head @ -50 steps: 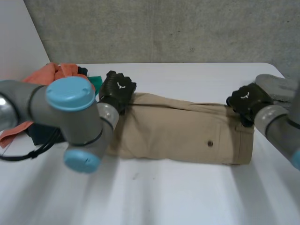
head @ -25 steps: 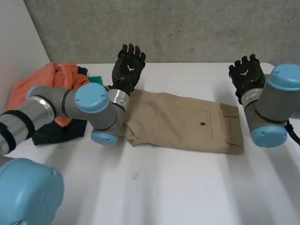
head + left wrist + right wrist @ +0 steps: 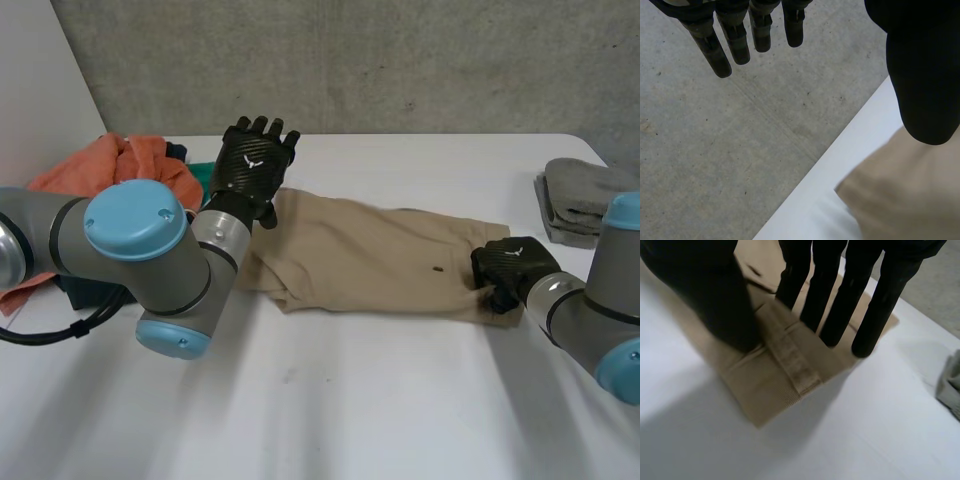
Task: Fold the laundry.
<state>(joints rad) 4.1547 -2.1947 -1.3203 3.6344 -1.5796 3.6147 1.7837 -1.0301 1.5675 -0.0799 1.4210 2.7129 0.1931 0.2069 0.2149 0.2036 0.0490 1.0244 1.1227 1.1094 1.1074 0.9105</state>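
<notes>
First, locate the tan trousers [image 3: 370,262], folded into a long flat band across the middle of the white counter [image 3: 350,410]. Find the left robot hand [image 3: 255,165] held in the air over the leg end of the trousers, at their far edge. Record its state as released: fingers [image 3: 709,45] straight and spread, thumb [image 3: 922,75] apart from them, gripping nothing. Find the right robot hand [image 3: 508,268] at the opposite, waistband end of the trousers, on the near corner. Record its state as gripping: mostly closed, fingers [image 3: 827,285] and thumb pinching the cloth of the waistband corner just beside a belt loop [image 3: 792,357]. Beyond the leg end of the trousers, observe a heap of orange cloth [image 3: 110,165] with a green piece [image 3: 207,172] against it. Past the waistband end, well apart from the trousers, observe a folded grey towel [image 3: 585,200].
</notes>
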